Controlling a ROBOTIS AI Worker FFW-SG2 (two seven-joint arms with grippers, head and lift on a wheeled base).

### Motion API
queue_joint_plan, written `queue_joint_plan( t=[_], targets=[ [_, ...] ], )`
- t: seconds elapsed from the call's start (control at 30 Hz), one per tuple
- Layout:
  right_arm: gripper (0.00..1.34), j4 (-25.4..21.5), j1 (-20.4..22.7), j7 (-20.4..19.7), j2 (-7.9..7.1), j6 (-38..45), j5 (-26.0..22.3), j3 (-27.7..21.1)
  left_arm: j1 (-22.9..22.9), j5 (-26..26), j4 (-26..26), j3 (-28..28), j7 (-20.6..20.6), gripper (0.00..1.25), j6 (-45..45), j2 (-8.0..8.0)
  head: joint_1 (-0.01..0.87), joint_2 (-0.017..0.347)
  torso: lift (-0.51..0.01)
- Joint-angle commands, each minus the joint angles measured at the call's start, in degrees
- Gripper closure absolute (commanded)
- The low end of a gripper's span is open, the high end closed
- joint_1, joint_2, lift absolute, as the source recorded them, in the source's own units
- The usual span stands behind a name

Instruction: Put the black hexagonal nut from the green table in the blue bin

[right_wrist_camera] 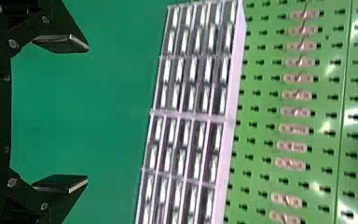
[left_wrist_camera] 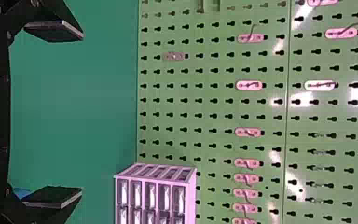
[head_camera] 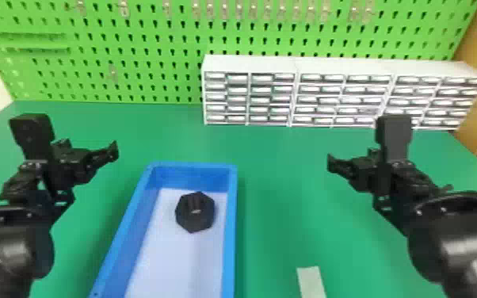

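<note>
The black hexagonal nut [head_camera: 195,212] lies inside the blue bin [head_camera: 230,237], on its pale floor toward the far end. Left of the bin, above the green table [head_camera: 281,190], is my left gripper [head_camera: 113,151]; in the left wrist view the left gripper [left_wrist_camera: 80,114] has its two fingers wide apart with nothing between them. My right gripper [head_camera: 331,163] is off to the bin's right, also raised over the table. The right wrist view has the right gripper [right_wrist_camera: 87,114] open and holding nothing.
White drawer cabinets [head_camera: 249,65] stand along the table's back right, against a green pegboard [head_camera: 150,47] with hooks. A pale strip [head_camera: 311,282] lies on the table right of the bin, near the front.
</note>
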Motion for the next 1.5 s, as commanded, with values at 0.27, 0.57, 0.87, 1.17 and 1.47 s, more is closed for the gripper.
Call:
queue_joint_plan(
  t=[0.27,0.57,0.87,1.17,1.47],
  targets=[
    [0.29,-0.09,2.31,3.43,0.83,-2.38,1.57,-10.6,0.1,-0.08,0.0,0.1,0.01,0.12,0.0,0.0,0.666,0.032,-0.1],
    [0.29,-0.09,3.71,5.45,1.62,-1.32,2.62,-16.14,0.19,0.53,0.0,0.45,0.01,0.12,0.0,0.0,0.666,0.032,-0.1],
    [0.29,-0.18,5.3,9.84,2.85,0.44,4.99,-22.03,0.54,0.97,-0.09,0.63,0.19,0.12,0.0,0.0,0.666,0.032,-0.1],
    [0.29,-0.26,4.94,9.84,2.85,0.61,5.87,-23.17,0.46,0.89,0.0,0.19,0.36,0.12,0.0,0.0,0.666,0.032,-0.1],
    [0.29,-0.26,4.07,9.84,2.85,0.44,6.49,-23.44,0.19,0.89,0.0,0.1,0.36,0.12,0.0,0.0,0.666,0.032,-0.1]
  ],
)
